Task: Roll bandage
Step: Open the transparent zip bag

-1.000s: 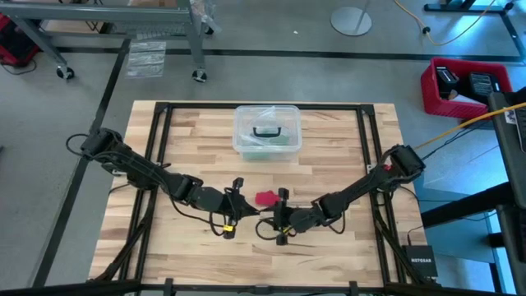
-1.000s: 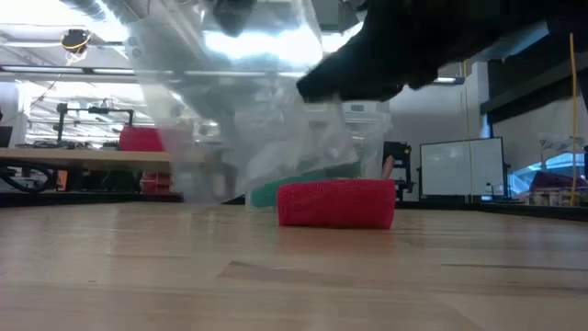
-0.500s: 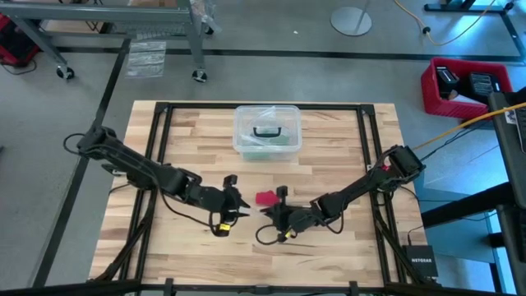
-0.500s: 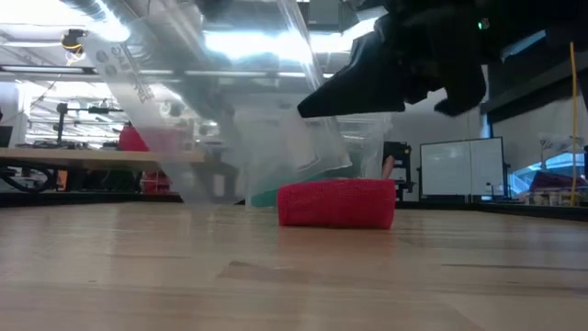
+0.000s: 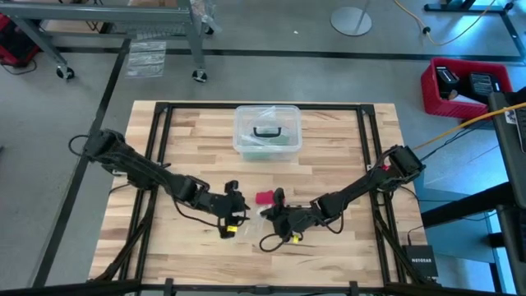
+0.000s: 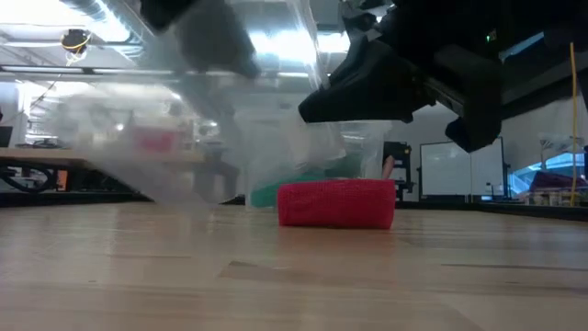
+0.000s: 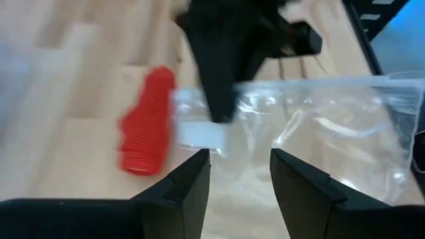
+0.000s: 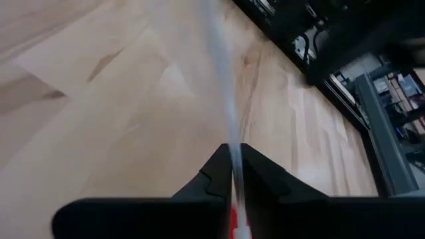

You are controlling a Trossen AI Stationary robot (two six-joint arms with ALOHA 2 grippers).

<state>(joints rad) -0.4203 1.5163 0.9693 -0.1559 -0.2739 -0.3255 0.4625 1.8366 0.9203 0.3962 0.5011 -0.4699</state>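
My right gripper (image 8: 232, 174) is pinching the edge of the small clear plastic bag (image 7: 319, 126), fingers pressed together on the film, which is running edge-on between them in the right wrist view. In the high view this gripper (image 5: 274, 212) is sitting near table centre, slightly toward 6 o'clock.

My left gripper (image 7: 239, 174) is standing with its fingers apart and nothing between them; the bag is lying just beyond the tips. From above, the left gripper (image 5: 233, 217) is sitting at about 9 o'clock from the right one, with the bag (image 5: 249, 224) stretched between the two.

The bandage (image 5: 264, 198) is lying on the wooden table (image 5: 345, 148) as a short red roll, just at 11 o'clock of the right gripper and apart from both grippers. In the low view it (image 6: 336, 203) is resting flat on the boards, the bag (image 6: 239, 119) hanging blurred above it.

The clear plastic box with black handle (image 5: 266, 131) is sitting at 12 o'clock, well apart from the bandage.
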